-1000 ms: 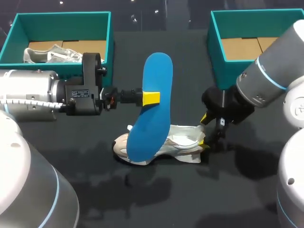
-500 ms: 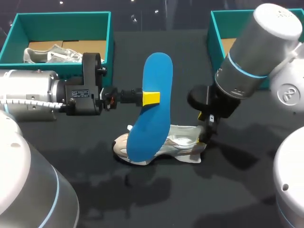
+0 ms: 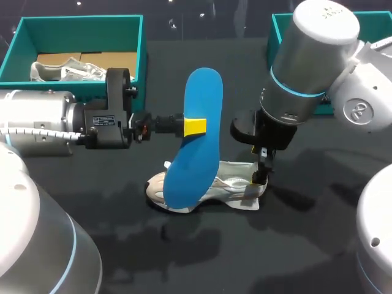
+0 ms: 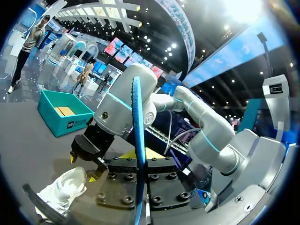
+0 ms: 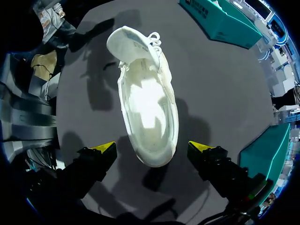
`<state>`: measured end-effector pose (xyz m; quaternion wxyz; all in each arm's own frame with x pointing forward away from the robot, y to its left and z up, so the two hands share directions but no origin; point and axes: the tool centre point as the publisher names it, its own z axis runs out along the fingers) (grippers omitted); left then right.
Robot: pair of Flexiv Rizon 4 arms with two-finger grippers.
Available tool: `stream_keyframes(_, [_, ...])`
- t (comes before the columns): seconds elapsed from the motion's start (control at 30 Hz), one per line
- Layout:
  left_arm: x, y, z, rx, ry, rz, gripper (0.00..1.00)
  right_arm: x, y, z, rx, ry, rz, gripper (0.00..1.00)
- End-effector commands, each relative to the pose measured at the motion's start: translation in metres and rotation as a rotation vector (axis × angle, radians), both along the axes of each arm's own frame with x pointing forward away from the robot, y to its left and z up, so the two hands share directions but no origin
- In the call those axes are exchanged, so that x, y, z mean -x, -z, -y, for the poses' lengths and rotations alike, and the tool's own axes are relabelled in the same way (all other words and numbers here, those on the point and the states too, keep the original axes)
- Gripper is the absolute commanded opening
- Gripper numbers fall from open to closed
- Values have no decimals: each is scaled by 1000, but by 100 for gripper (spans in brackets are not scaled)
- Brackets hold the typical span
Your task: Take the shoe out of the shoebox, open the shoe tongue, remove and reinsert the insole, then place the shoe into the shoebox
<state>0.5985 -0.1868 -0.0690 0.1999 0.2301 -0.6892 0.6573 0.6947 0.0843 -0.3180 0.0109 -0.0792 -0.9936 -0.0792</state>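
While astride the shoe (image 5: 149,112) heel, right tool (image 5: 152,148) apart from both edges.

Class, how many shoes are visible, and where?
2. One shoe lies on the table below the right claw; a second shoe sits in the left shoebox. The right shoebox is partly hidden.

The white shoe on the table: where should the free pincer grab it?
Probably the heel, from above: the shoe sits sole-down, opening up, and its narrow heel lies between the right pincer's open fingers, one on each side.
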Motion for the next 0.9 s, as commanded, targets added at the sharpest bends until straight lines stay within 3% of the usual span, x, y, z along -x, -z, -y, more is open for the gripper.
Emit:
stream_keyframes(0.03, [0,1,2,2,-1,0,0,-3,4,-4,8,-6,-10,100])
stream_keyframes(0.23, [0,1,2,2,-1,0,0,-8,-2,-9,21,-31,0,100])
stream_keyframes(0.53, [0,1,2,2,-1,0,0,-32,-10,-21,47,-82,17,100])
stream_keyframes(0.9, [0,1,2,2,-1,0,0,-53,5,-39,34,-108,11,100])
